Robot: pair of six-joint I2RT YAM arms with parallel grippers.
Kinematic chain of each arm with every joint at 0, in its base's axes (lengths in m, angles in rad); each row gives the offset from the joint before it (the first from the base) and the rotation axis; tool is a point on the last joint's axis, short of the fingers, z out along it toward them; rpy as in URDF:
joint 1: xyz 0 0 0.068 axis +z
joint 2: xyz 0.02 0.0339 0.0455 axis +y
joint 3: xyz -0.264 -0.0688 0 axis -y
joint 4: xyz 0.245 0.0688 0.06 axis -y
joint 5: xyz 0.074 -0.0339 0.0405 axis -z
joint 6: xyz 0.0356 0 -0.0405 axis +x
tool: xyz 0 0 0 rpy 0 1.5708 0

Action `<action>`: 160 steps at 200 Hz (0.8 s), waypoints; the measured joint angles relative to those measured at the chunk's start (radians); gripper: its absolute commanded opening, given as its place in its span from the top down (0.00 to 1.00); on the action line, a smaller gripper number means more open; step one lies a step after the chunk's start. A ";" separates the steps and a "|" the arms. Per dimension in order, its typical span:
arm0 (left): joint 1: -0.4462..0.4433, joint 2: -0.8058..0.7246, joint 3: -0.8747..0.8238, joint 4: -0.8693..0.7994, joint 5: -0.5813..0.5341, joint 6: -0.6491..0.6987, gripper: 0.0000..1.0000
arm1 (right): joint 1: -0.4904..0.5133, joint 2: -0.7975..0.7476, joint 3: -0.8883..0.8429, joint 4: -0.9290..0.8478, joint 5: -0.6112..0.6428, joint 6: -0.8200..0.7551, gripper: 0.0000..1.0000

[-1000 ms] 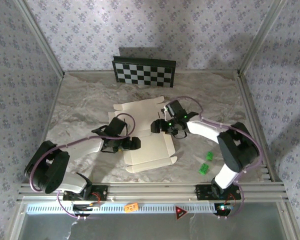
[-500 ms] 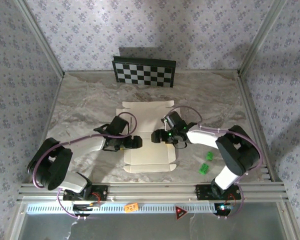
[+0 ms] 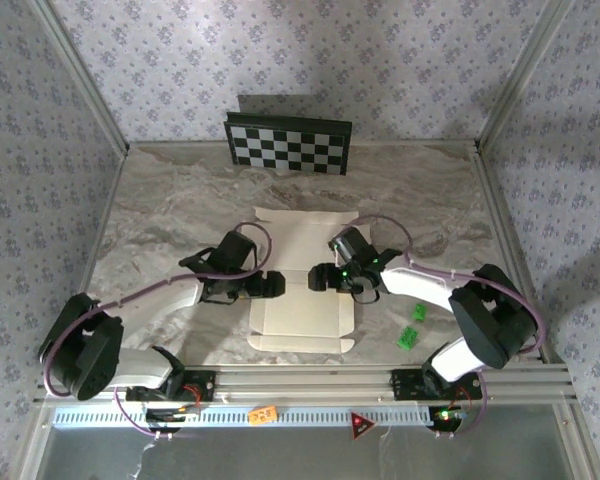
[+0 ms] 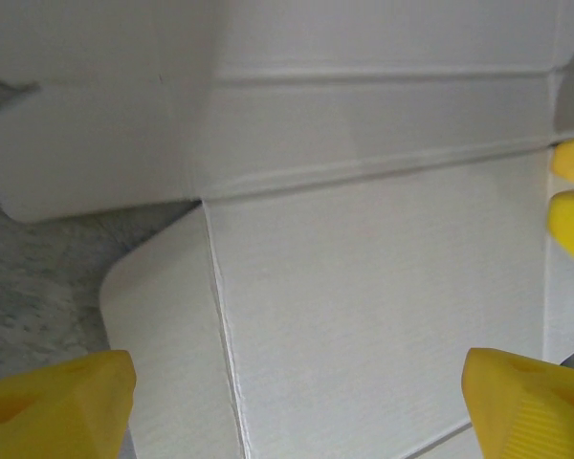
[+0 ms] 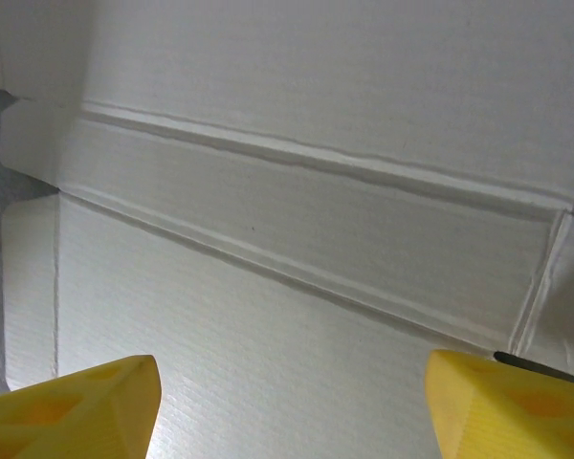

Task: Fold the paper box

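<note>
The paper box (image 3: 302, 318) lies unfolded, cream face up, at the middle of the table (image 3: 170, 215)
We see both pincers low over its creased middle, facing each other: the left pincer (image 3: 276, 285) spread wide, the right pincer (image 3: 317, 280) likewise apart, neither clamped on the card. Small green pieces (image 3: 411, 330) sit near its right edge; the checkerboard panel (image 3: 289, 145) stands well behind

No readable text anywhere; orange tag (image 3: 264, 412) and red triangle sticker (image 3: 360, 425) on front rail (image 3: 300, 381) too small to read.
</note>
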 measured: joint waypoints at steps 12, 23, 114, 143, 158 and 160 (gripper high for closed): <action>0.025 -0.005 0.017 0.000 -0.004 0.000 0.12 | -0.010 0.002 0.014 0.008 -0.014 0.006 0.26; 0.051 -0.005 0.026 0.003 -0.005 0.000 0.13 | -0.016 0.006 0.026 0.024 -0.030 0.013 0.26; 0.150 0.077 0.031 0.053 0.071 -0.001 0.19 | -0.004 0.213 0.211 0.103 -0.179 0.047 0.31; 0.160 0.100 0.031 0.051 0.075 -0.003 0.19 | 0.003 0.267 0.243 0.109 -0.201 0.051 0.34; 0.164 0.100 0.030 0.052 0.075 -0.003 0.19 | 0.005 0.291 0.253 0.111 -0.214 0.057 0.36; 0.165 0.100 0.031 0.052 0.075 -0.003 0.18 | 0.005 0.294 0.254 0.112 -0.215 0.058 0.36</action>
